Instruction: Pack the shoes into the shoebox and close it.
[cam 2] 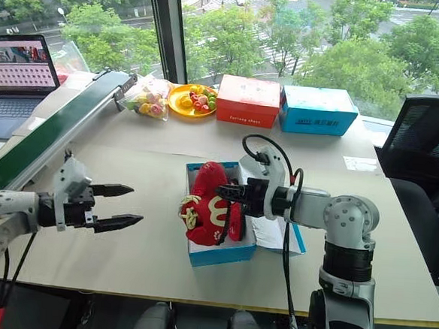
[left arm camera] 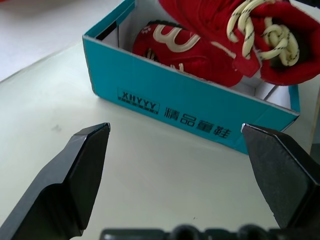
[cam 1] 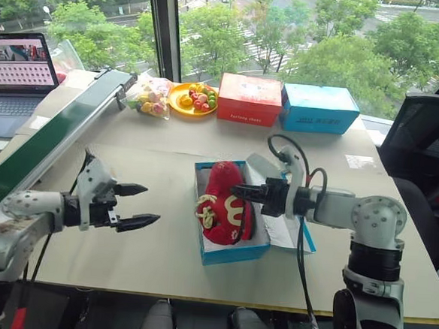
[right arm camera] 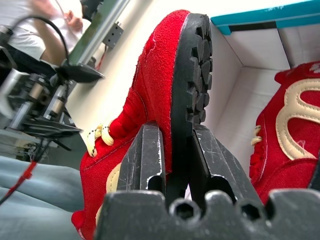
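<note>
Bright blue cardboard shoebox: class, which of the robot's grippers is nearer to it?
Right. The right gripper is over the bright blue cardboard shoebox, clamping a red sneaker; the left gripper hovers open beside it, apart.

The shoebox [cam 1: 232, 252] sat on the table [cam 1: 160, 258] between the left gripper [cam 1: 143, 206] and right gripper [cam 1: 236, 190]. One shoe [left arm camera: 175, 47] lay in it; another shoe [cam 1: 224, 202] stood tilted over its left wall. Behind, along the window, a bag [cam 1: 149, 98], plate [cam 1: 192, 101] and two boxes [cam 1: 250, 99] [cam 1: 320, 108] stood in a row. A laptop [cam 1: 15, 75] sat far left.
</note>
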